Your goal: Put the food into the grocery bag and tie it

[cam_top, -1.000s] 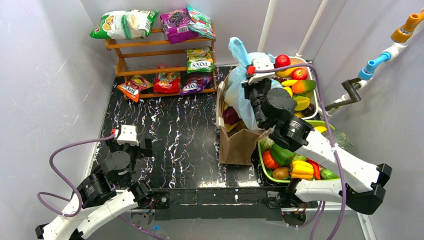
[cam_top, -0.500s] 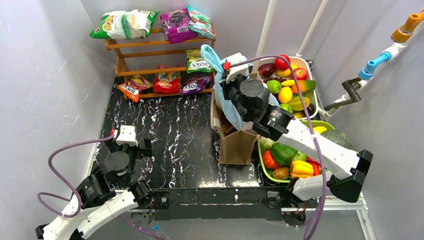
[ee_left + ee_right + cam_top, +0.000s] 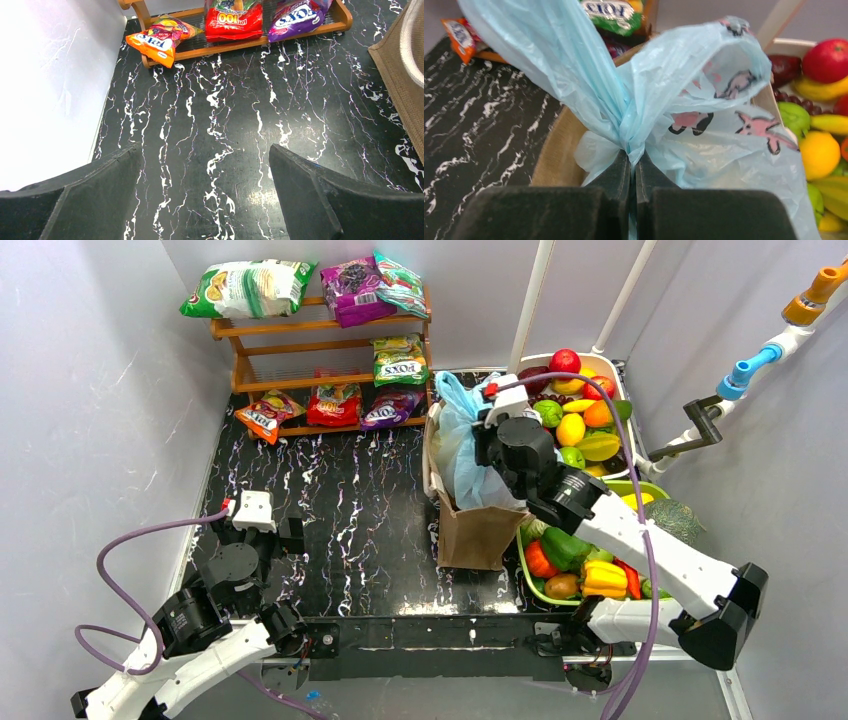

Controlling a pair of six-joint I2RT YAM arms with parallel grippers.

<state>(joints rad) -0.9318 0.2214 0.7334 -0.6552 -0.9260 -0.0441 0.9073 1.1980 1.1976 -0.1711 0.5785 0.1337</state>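
Observation:
The light-blue grocery bag [image 3: 455, 445] with pink cartoon figures [image 3: 696, 122] sits inside a brown paper bag [image 3: 478, 532]. My right gripper [image 3: 634, 159] is shut on the gathered plastic at the bag's top, and two handle loops fan out above the pinch. In the top view the right gripper [image 3: 478, 440] hangs over the paper bag's mouth. Food lies in a white tray of fruit [image 3: 582, 420] and a green tray of vegetables [image 3: 585, 568]; what is inside the bag is hidden. My left gripper [image 3: 204, 146] stands open over bare black table, high at the near left [image 3: 255, 530].
A wooden shelf [image 3: 320, 330] with snack packets stands at the back left, and one orange packet [image 3: 268, 418] leans at its foot. White pipes [image 3: 530, 290] rise at the back right. Grey walls close in on both sides.
My right gripper carried the bag's pinched top to the left, then back right and lower, so the handles now sit closer to the paper bag. The left arm has not moved.

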